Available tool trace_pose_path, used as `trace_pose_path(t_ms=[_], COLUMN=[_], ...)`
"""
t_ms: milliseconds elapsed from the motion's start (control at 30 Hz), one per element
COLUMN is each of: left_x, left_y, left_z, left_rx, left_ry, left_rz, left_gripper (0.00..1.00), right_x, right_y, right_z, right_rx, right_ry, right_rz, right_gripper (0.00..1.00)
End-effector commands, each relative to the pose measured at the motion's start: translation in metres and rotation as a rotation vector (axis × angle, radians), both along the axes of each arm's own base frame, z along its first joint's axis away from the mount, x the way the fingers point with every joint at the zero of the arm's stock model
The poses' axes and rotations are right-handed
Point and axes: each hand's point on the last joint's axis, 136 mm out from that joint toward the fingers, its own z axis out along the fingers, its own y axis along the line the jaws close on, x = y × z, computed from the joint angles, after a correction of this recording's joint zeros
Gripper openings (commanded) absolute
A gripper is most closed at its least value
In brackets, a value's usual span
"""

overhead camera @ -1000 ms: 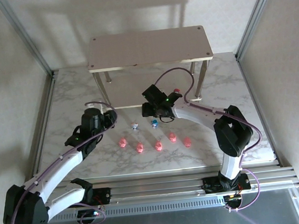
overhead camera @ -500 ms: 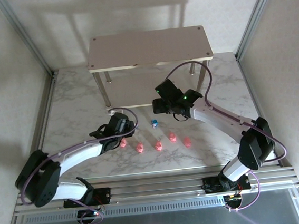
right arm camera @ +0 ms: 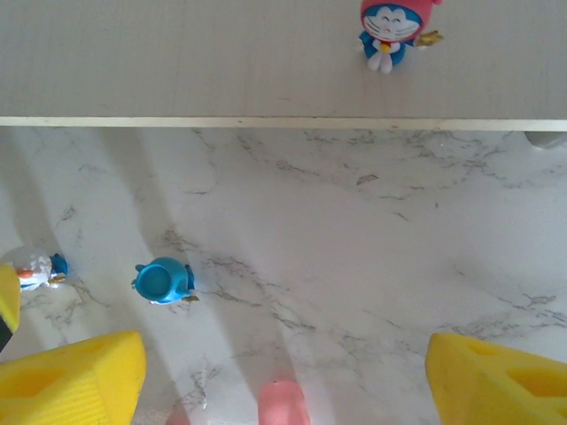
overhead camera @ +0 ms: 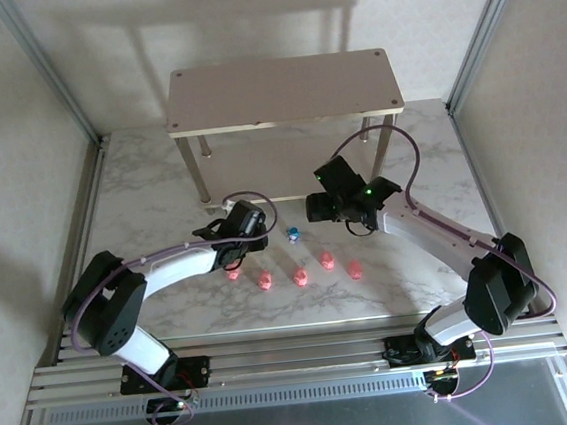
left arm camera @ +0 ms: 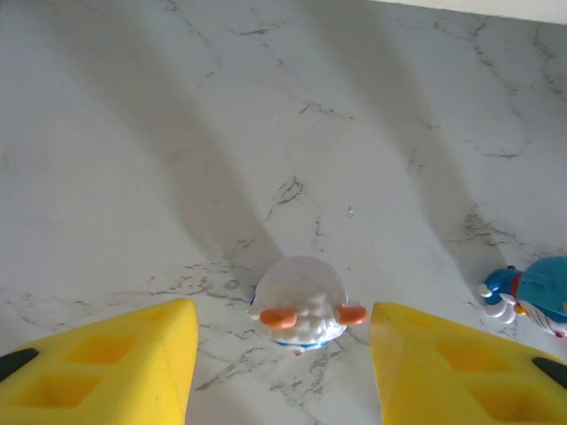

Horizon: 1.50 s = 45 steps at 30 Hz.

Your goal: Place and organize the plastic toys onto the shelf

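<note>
While both arms reach in over the table (overhead camera: pixel 140 186), layout is noted left to right.

Left gripper (left arm camera: pixel 282 312): yellow fingers (left arm camera: pixel 115 363) apart, one on each side of a whitish toy (left arm camera: pixel 299 310) with orange feet. A gap shows on both sides, so no contact. The toy sits on the table, in front of the shelf (overhead camera: pixel 282 90).

Just right of it is a blue toy (overhead camera: pixel 293 235), also on the table, between the two grippers. Nearer the arm bases is a row of five pink toys (overhead camera: pixel 299 276), spaced apart, all on the table.

Right gripper (right arm camera: pixel 283 345): fingers wide apart, nothing between them, hanging above bare table. Beyond it a red-capped toy (right arm camera: pixel 390 27) stands upright on the shelf's lower board (right arm camera: pixel 177 62), back from the front edge.

Surface: white marble pattern with grey veins, crossed by long shadows. Room: pale textured walls, aluminium posts (overhead camera: pixel 49 69) at the back corners, slotted rail (overhead camera: pixel 296 347) along the near edge.

Left arm (overhead camera: pixel 168 269): elbow out at the left, forearm running rightward, wrist low. Right arm (overhead camera: pixel 437 238): stretched from lower right up and leftward, purple cable (overhead camera: pixel 398 151) looping over the wrist.
</note>
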Motion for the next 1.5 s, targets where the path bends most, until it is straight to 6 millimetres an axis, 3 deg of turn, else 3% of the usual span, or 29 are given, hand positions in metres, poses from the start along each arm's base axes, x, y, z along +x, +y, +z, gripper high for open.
trace_pose_path(t_ms=[0,967,1300,1467], left_x=[0.002,0.009,0.012,0.01], left_y=[-0.004,-0.003,-0.009,-0.008], left_z=[0.0,-0.019,-0.02,-0.023], left_rx=[0.038,0.204,0.203,0.205], left_ry=[0.03,0.11,0.112,0.121], left_rz=[-0.012,-0.046,-0.086,-0.084], left_gripper=[0.53,0.49,0.34,0.35], right_x=[0.002,0.017,0.019,0.02], right_y=[-0.004,-0.027,-0.034,-0.037], right_z=[0.011,0.002,-0.003,-0.003], right_rx=[0.043,0.101,0.095,0.099], right_ry=[-0.035,-0.025,-0.019,-0.018], right_rz=[0.0,-0.053,-0.073,-0.078], right_gripper=[0.83,0.83,0.83,0.83])
